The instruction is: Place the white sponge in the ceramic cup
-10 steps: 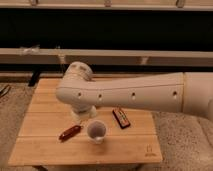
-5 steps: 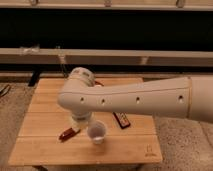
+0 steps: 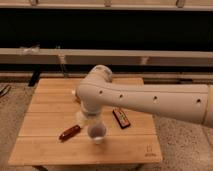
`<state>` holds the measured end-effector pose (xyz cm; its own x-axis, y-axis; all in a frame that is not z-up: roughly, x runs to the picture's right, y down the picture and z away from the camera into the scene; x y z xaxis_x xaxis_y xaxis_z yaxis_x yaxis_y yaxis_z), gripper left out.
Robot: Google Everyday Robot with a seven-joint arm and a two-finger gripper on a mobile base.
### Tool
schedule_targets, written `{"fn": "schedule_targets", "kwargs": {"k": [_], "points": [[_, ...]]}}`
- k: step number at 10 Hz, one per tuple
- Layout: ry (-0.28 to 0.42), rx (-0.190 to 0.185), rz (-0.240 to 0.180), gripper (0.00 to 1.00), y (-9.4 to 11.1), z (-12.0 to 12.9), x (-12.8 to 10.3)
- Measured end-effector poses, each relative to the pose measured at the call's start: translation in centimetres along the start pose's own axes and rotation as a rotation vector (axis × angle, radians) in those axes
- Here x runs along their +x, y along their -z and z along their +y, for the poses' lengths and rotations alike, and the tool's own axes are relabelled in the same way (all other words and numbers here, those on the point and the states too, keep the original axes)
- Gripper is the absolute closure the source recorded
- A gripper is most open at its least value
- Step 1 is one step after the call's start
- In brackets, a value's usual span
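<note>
Hand (image 3: 89, 119) is held just above the ceramic cup (image 3: 96, 133) on the bench (image 3: 45, 145), presumably for release; its grasp cannot be told.

A small mark (image 3: 148, 151) on the table (image 3: 50, 102) corner cannot be read. The gripper (image 3: 91, 121) hangs above the cup (image 3: 96, 134).

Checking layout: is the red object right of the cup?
No, the red object lies left of the ceramic cup, over which the gripper hangs.
</note>
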<state>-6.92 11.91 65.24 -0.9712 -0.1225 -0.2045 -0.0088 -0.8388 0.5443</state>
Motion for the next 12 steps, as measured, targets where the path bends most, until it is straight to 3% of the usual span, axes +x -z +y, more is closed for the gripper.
{"fn": "schedule_targets", "kwargs": {"k": [1,6,10,12], "points": [[-0.012,0.0,0.035,1.0,-0.1,0.9,-0.4],[-0.015,0.015,0.111,1.0,-0.9,1.0,0.9],[-0.021,0.004,0.256,1.0,-0.3,2.3,2.4],[-0.019,0.004,0.257,1.0,-0.3,2.3,2.5]]}}
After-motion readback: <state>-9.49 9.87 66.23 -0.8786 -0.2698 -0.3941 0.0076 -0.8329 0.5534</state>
